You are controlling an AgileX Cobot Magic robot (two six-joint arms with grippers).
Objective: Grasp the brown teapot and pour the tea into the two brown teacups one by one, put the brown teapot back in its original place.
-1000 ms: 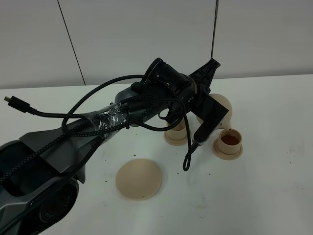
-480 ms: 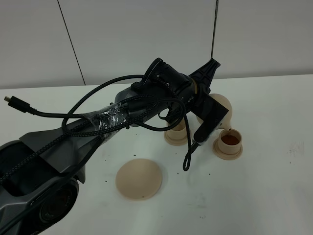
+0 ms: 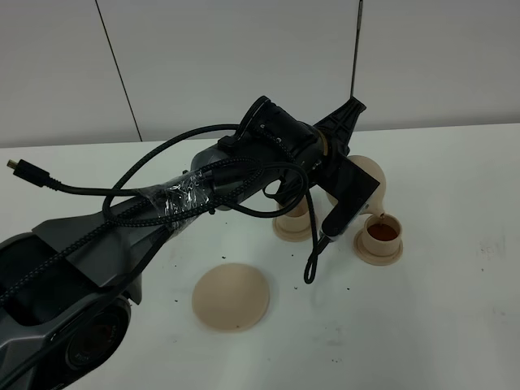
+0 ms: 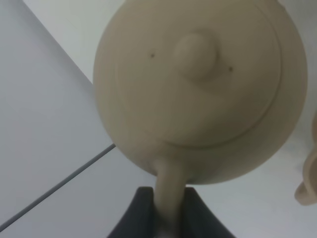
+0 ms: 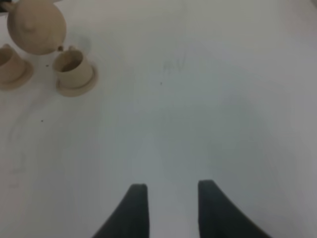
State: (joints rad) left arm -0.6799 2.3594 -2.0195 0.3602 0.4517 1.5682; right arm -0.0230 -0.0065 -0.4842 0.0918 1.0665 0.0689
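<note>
A wide saucer (image 3: 231, 296) lies toward the tabletop's (image 3: 455, 325) near edge. Farther back, the left teacup (image 3: 292, 221) sits half hidden. Beside it, the left gripper (image 4: 168, 213) clamps the brown teapot (image 3: 372, 180) by its handle, spout tipped over the right teacup (image 3: 382, 234), which holds tea. The right gripper (image 5: 168, 198) hangs parted, grasping nothing.

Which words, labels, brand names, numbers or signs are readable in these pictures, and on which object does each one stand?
No text is readable in any view.
Brown teapot, filled teacup, other teacup, wide saucer: plain, no marking.
Faint grey marks on the table: too faint to read as letters or numbers.
Clear tape around the cables: no print visible.
</note>
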